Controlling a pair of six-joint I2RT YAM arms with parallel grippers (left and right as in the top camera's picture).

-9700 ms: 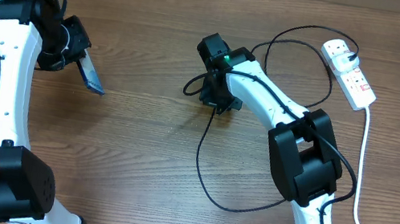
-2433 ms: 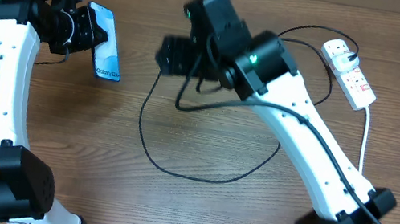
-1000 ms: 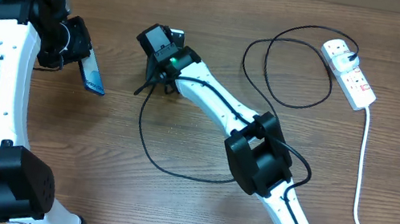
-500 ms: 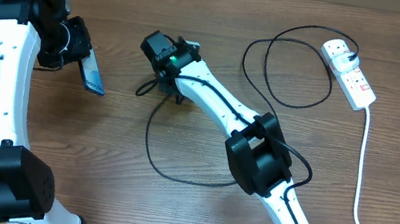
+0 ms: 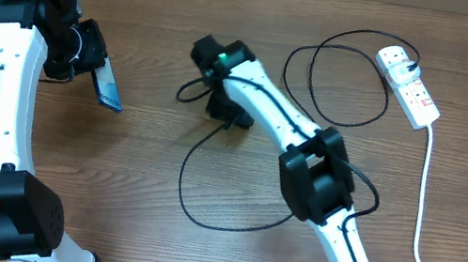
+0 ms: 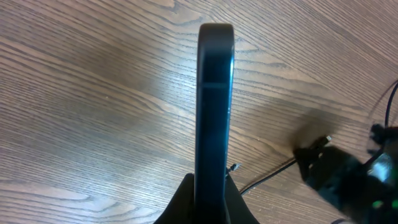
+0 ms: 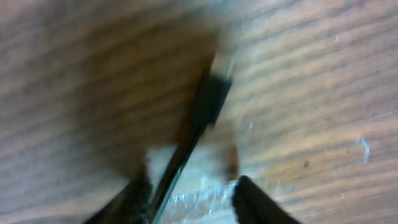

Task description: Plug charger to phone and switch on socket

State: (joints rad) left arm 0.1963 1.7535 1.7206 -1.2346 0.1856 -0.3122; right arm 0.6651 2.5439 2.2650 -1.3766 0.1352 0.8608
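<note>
the left fingers (image 6: 180, 204) were clamped on the phone (image 6: 214, 106), held off the desk (image 5: 110, 187) at the left, tilted on edge. mid-desk, the right fingers (image 7: 249, 199) stood apart around the charger (image 7: 208, 102) near its tip (blurred, contact unclear). its cable looped away toward the socket (image 5: 410, 84) at far right.

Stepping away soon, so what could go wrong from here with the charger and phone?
The charger tip looks loose between the fingers of the right end effector and may slip out. The left end effector pinches the phone at one end only, so a push could tilt it.
</note>
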